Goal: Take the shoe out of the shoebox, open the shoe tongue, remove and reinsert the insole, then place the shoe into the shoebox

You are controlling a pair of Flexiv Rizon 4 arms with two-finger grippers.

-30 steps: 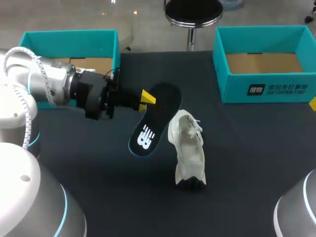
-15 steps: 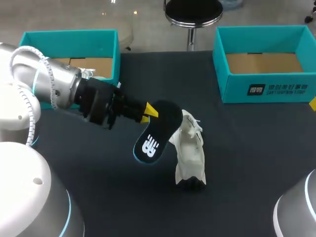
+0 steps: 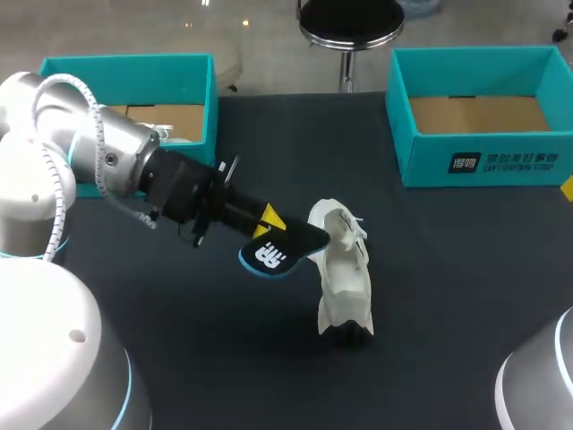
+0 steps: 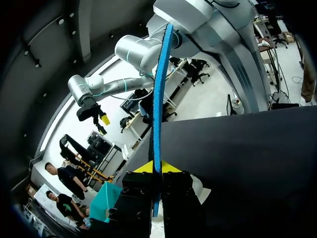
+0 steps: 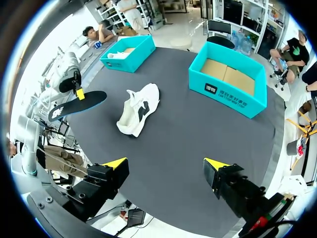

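Observation:
A white shoe (image 3: 341, 269) lies on the dark table near the middle, its opening towards my left arm. My left gripper (image 3: 269, 219) is shut on a black insole (image 3: 281, 250) with a blue rim and white logo, held nearly flat just left of the shoe's opening, its far end touching or overlapping the collar. In the left wrist view the insole (image 4: 159, 94) shows edge-on between the yellow tips of the left gripper (image 4: 157, 167), with the shoe (image 4: 202, 187) below. My right gripper (image 5: 166, 163) hangs open and empty, high above the table, far from the shoe (image 5: 138, 109).
An empty teal shoebox (image 3: 483, 152) stands at the back right. A second teal box (image 3: 125, 67) at the back left holds something white. The box (image 5: 230, 94) and the other box (image 5: 130, 54) also show in the right wrist view.
My left gripper has moved down and to the right with the insole. The insole has tipped from steeply tilted to nearly flat, its end now at the shoe's opening. The right arm has not moved.

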